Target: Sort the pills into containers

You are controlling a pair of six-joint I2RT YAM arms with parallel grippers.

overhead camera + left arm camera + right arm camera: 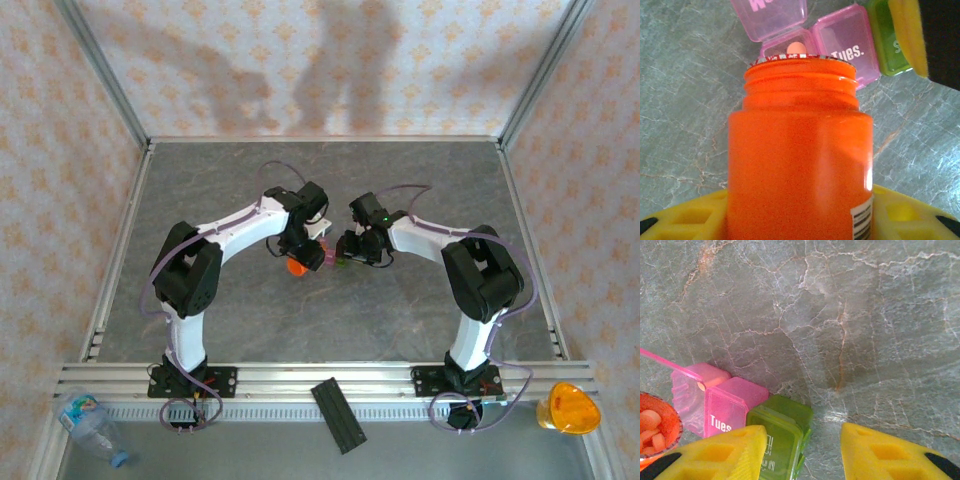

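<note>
My left gripper (800, 220) is shut on an uncapped orange bottle (800, 150), tipped with its mouth toward the containers (845, 47). These are joined pink boxes with a green box (887, 45) at the end. One pink box is open with an orange pill (796, 47) inside; the "Tues." box is closed. In the right wrist view, more pills (652, 427) show inside the bottle's mouth. My right gripper (802, 460) is open, its left finger (715, 455) over the green box (782, 432) and its right finger off it. From above, both grippers (300, 250) (352, 250) meet at mid-table.
Grey marbled table (400, 190) with patterned walls on three sides. On the near rail lie a clear plastic bottle (92, 425), a black flat bar (340, 415) and an orange-yellow object (568, 408).
</note>
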